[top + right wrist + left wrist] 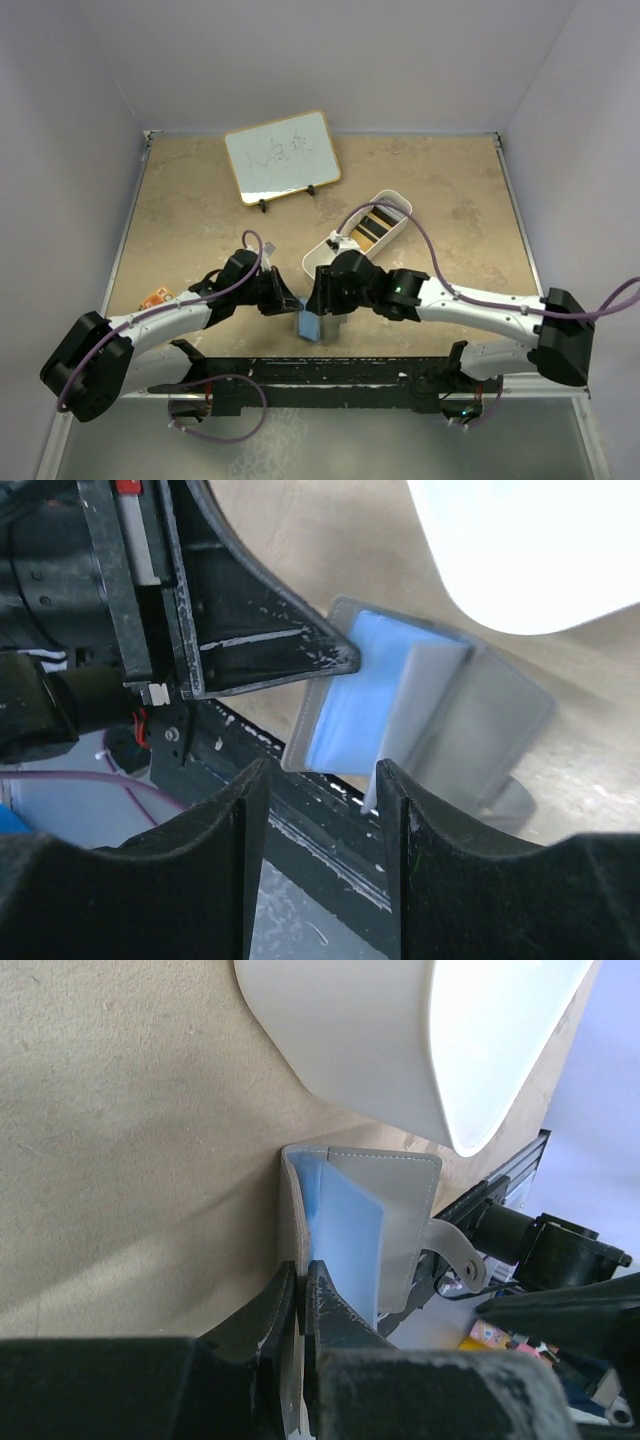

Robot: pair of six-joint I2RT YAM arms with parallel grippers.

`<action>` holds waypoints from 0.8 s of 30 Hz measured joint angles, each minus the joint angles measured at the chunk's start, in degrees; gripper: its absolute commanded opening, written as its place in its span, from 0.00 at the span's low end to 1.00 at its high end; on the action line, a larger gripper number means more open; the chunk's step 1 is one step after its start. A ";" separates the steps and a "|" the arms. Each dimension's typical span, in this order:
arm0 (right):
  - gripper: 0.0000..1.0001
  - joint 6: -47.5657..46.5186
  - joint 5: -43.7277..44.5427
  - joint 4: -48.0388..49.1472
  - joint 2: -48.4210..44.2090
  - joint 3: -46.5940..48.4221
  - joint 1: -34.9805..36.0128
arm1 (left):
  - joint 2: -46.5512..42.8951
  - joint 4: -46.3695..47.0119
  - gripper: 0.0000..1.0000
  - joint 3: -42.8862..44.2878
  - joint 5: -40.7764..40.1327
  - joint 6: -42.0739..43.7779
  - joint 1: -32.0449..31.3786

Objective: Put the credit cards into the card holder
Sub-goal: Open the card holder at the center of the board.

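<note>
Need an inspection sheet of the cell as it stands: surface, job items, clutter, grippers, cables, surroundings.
Surface: beige stone-pattern table; no spills seen.
Job's things: card holder open, light blue inside showing, between the two grippers near the front edge; credit cards lying in the white tray.
Clutter: whiteboard on its stand at the back; small orange item at the left edge.
Grippers: left gripper shut on the card holder's grey flap; right gripper open, fingers either side of the holder's edge.
Cables: purple cables looped along both arms.
Surroundings: plain pale walls; nothing else seen.
</note>
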 measured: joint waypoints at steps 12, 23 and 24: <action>0.47 0.33 -4.33 6.62 10.58 -0.02 1.79 | -0.22 0.09 0.00 0.00 0.07 -0.24 0.00; 0.38 1.33 -3.85 8.22 12.24 -2.38 1.79 | -0.24 -0.02 0.00 0.00 0.04 -0.15 0.00; 0.37 1.42 -3.74 8.22 12.28 -2.71 1.79 | -0.24 -0.07 0.00 0.00 0.04 -0.13 0.00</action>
